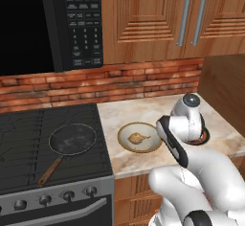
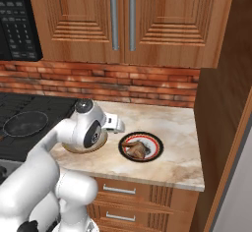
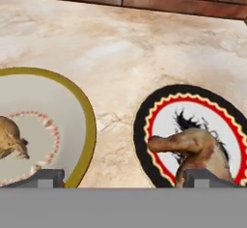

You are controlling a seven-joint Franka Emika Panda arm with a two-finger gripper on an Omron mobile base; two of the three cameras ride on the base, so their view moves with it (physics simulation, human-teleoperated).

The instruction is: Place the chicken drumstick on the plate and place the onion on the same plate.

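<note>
1. Your jaws [image 3: 123, 176] hang above the tabletop [image 3: 120, 43], over the strip between the two dishes. The two tips stand wide apart with nothing between them, so they carry nothing.
2. The chicken drumstick [image 3: 193, 149] already lies on the plate [image 3: 142, 121], just by the tip on the plate's side of the hand view. The right base view shows the same: the brown piece sits inside the red ring. That half of the task looks done.
3. The onion [image 3: 10, 142] sits in the tan bowl [image 3: 84, 111], by the other tip. In the left base view it is a small brownish lump at the bowl's centre, though it is too coarse there to make out its shape.
4. My guess is that the jaws are wide because the next grasp is the onion: shift them over the bowl, come down around it, then carry it across to the plate beside the drumstick.
5. Mind the bowl's raised rim on the way down.
</note>
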